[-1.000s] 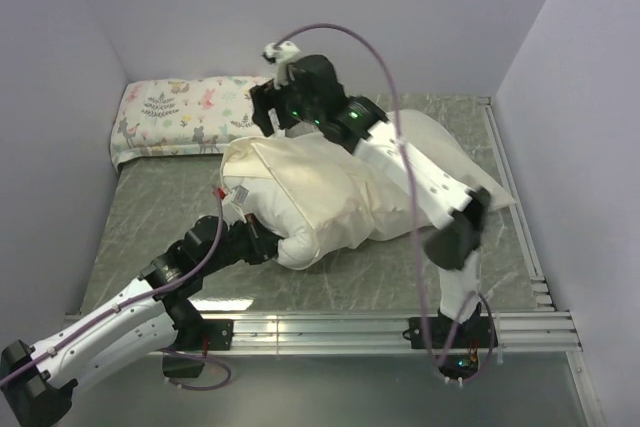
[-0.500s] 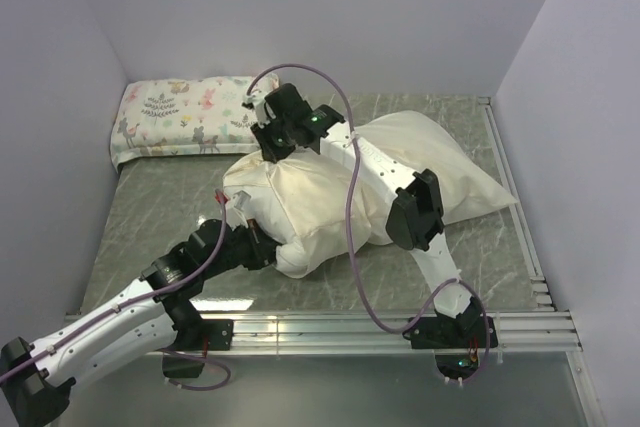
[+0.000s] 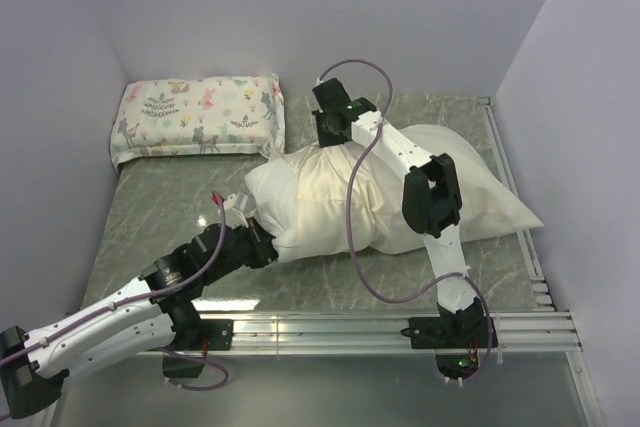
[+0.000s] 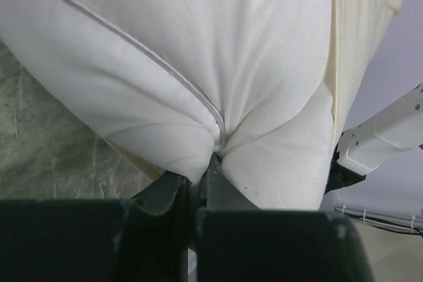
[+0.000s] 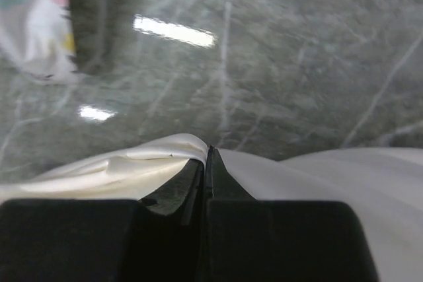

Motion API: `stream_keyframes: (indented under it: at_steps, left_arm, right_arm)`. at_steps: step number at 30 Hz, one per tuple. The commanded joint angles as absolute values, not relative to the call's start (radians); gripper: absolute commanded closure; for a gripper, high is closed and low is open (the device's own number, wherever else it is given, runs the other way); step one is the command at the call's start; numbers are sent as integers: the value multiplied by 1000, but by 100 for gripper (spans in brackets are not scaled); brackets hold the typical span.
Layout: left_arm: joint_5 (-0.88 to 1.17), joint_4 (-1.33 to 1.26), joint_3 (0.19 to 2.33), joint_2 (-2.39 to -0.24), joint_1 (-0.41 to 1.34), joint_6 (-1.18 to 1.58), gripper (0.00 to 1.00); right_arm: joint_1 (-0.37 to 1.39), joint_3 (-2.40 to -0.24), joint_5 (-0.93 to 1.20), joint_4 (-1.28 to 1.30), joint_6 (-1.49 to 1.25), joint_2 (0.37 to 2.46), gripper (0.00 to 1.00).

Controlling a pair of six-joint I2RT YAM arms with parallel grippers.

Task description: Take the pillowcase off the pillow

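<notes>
The cream pillowcase covers most of the pillow in the middle of the table, and its limp end trails off to the right. The bare white pillow bulges out at the left end. My left gripper is low at the pillow's near left corner. In the left wrist view it is shut on the pillow at its piped seam, with the pillowcase at the upper right. My right gripper is at the bundle's far edge. It is shut on a fold of the pillowcase.
A printed floral pillow lies along the back wall at the left, its corner showing in the right wrist view. The grey marbled table is boxed in by walls on three sides. A metal rail runs along the near edge.
My right gripper dropped from above the bundle's left top to its far edge and shut on the fabric. The bundle shifted right and flattened. The left gripper kept its hold.
</notes>
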State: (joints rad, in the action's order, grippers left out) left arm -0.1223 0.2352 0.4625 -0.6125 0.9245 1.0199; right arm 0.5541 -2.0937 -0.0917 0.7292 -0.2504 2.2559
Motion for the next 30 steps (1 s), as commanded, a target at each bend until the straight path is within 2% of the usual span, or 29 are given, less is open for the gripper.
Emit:
stream_keyframes:
  at_steps: [1, 7, 12, 15, 16, 17, 18, 21, 25, 29, 30]
  left_arm:
    - [-89, 278, 534, -589, 994, 1034, 100]
    - [-161, 311, 522, -575, 1032, 1060, 100]
    - [-225, 304, 555, -650, 1032, 1051, 97]
    - [-316, 316, 617, -682, 1032, 1037, 69]
    - [-343, 334, 650, -692, 1032, 1034, 50]
    - [-389, 340, 667, -704, 1031, 1029, 44]
    - [-411, 351, 687, -728, 1031, 1028, 33]
    - [-520, 431, 770, -773, 1029, 1026, 21]
    - [-520, 489, 866, -830, 929, 985, 15]
    - [-229, 352, 798, -844, 731, 937, 10]
    - [-98, 319, 773, -844, 698, 936, 1]
  right_arm:
    - [465, -2056, -360, 670, -297, 2249, 100]
    - [414, -1843, -255, 546, -304, 2133, 100]
    - [428, -1633, -54, 347, -298, 2017, 100]
    - [440, -1493, 26, 244, -310, 1959, 100]
    - [443, -1438, 41, 220, -314, 1941, 100]
    - [443, -1416, 46, 203, -318, 1934, 100]
    - [445, -1393, 70, 169, -319, 1928, 100]
    - [445, -1321, 92, 106, -324, 1913, 100]
    - [443, -1272, 130, 64, -337, 1901, 100]
    - [445, -1262, 127, 60, -342, 1891, 100]
    - [443, -1261, 127, 60, -342, 1888, 100]
